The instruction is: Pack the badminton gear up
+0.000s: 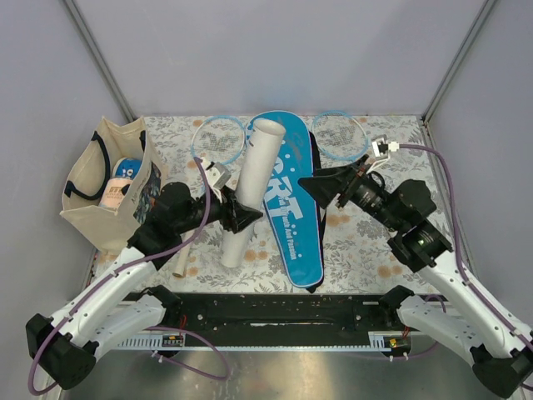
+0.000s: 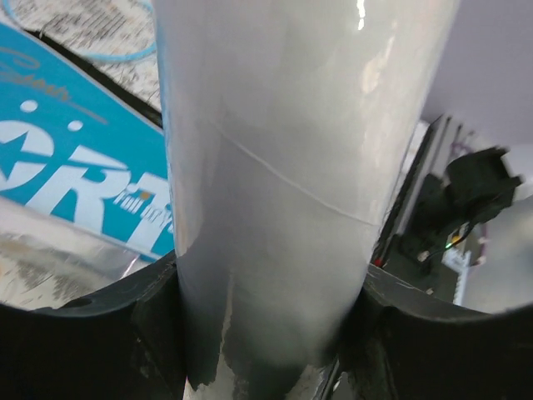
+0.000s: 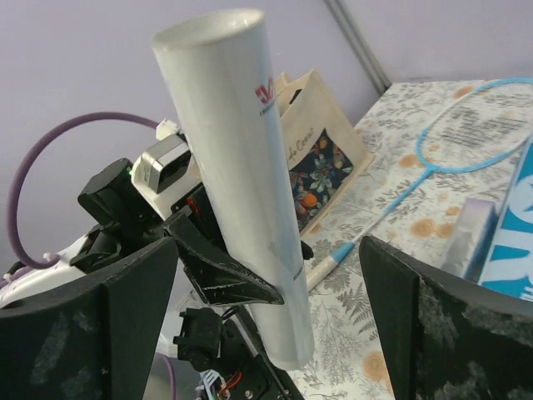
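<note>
The left claw clenches the tube near its middle. It could swivel or slip. The right claw gapes, empty.

Top cam looks down from above the near edge, whole table in shot. Left wrist cam sits jammed right up against the white tube. Right wrist cam faces left from further off and catches that same tube.

Prob. lab test cell: plain walls.
</note>
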`<state>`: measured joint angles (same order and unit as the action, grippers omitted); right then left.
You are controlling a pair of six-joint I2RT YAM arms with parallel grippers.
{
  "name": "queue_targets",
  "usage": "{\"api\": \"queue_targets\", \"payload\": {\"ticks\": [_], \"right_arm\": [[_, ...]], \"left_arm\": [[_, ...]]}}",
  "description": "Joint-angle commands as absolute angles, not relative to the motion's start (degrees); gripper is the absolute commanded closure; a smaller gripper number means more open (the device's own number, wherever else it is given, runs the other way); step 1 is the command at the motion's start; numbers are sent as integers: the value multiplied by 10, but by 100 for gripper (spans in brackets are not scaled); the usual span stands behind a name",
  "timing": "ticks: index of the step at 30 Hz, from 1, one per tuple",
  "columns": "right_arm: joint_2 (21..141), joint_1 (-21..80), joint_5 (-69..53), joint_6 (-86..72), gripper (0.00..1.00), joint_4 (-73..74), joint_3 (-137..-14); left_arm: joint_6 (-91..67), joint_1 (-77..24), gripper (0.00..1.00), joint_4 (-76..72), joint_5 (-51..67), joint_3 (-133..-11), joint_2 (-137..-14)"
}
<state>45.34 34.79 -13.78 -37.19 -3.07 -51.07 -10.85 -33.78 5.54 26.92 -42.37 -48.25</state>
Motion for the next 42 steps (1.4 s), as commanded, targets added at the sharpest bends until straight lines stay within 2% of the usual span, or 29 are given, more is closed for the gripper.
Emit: {"api": "queue_targets", "payload": {"ticks": [1,14,21,23,27,31,32,34,42], "right_arm": [[486,358,-197,-398,0,-167,-491],[646,445,-124,-468,0,-251,-533],[727,494,-48,-462,1,-182,-599],[743,497,-31,-472,4,-172,-607],[757,497,-12,-481,12,-164,-608],[750,497,-12,-483,26,-191,-589],[748,496,-12,-482,30,-205,-583],[745,487,-24,-473,35,-201,-589],[742,364,-125,-463,40,-135,-613]], "left_arm": [[-222,-338,54,-95,304,-430,-474],[-236,-351,50,-93,268,-424,-501],[-226,-354,47,-77,250,-422,-512],[-226,-354,46,-73,243,-420,-514],[-225,-355,37,-70,235,-420,-514],[-214,-354,26,-56,215,-418,-505],[-207,-355,22,-51,214,-419,-502],[-193,-355,1,-40,217,-422,-497],[-138,-355,1,20,254,-439,-470]]}}
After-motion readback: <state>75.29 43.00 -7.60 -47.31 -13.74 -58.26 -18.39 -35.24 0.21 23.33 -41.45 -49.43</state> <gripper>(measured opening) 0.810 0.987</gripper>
